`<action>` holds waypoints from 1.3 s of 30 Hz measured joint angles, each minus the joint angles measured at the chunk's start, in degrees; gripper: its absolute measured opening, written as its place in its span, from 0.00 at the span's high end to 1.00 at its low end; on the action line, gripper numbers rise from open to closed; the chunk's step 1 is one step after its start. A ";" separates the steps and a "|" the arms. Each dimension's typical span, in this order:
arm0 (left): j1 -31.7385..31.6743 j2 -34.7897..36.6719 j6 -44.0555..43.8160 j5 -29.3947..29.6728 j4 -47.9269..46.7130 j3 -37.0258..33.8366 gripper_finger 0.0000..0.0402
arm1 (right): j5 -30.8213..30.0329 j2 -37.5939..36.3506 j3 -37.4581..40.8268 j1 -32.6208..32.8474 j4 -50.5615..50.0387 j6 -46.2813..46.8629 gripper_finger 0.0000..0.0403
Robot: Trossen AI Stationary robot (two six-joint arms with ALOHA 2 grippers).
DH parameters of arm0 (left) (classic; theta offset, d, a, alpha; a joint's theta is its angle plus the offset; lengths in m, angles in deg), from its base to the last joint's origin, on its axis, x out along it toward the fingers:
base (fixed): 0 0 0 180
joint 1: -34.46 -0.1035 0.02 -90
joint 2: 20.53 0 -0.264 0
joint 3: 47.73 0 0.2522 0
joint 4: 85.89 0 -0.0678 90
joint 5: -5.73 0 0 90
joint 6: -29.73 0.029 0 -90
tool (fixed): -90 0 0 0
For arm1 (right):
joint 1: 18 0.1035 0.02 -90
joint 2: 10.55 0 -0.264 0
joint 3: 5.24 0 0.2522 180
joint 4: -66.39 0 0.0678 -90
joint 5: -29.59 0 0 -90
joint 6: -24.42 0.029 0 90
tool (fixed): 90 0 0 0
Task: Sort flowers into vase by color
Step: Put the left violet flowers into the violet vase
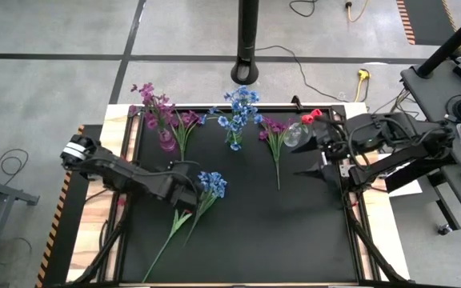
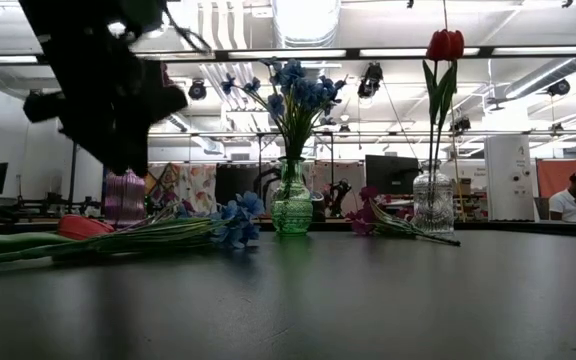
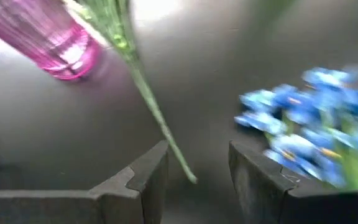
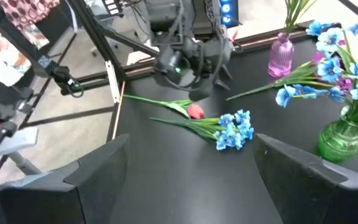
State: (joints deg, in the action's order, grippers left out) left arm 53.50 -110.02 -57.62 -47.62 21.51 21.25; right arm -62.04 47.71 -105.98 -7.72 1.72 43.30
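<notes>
The black tabletop (image 1: 294,240) carries three vases along its far edge. The left pincer (image 1: 189,194) hovers with jaws apart over a loose blue flower (image 1: 211,184) lying near the middle; the right pincer (image 1: 309,170) waits wide open near the clear vase (image 1: 297,134). The flower is probably light and limp, so the thin stem suits gripping best.

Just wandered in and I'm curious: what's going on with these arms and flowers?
Two robot arms are sorting artificial flowers into glass vases. The left gripper hovers open beside a blue spray lying on the black tabletop. The right gripper waits open near the clear vase holding a red tulip. A green vase holds blue blooms, a pink vase purple ones.
</notes>
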 joint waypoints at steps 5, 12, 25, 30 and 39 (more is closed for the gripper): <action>-4.54 0.02 -0.02 1.19 3.95 -4.64 0.63 | 0.01 -0.52 0.00 0.00 0.03 0.02 0.19; -8.99 0.06 2.12 -0.22 16.24 -12.50 0.63 | 0.06 0.38 0.01 0.00 -0.04 0.02 0.19; -10.57 0.11 2.82 -0.13 28.06 -19.63 0.63 | 0.09 1.96 0.02 0.00 -0.09 -0.24 0.19; -10.55 0.28 2.84 0.38 30.39 -21.06 0.63 | 0.09 1.94 0.04 0.00 -0.09 -0.35 0.19; -10.57 0.28 2.84 0.38 30.44 -21.24 0.78 | 0.09 1.92 0.04 0.00 -0.07 -0.85 0.19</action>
State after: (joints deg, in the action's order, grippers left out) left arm 42.93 -109.74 -54.78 -47.24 51.94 0.01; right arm -61.96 49.63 -105.94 -7.72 1.65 42.44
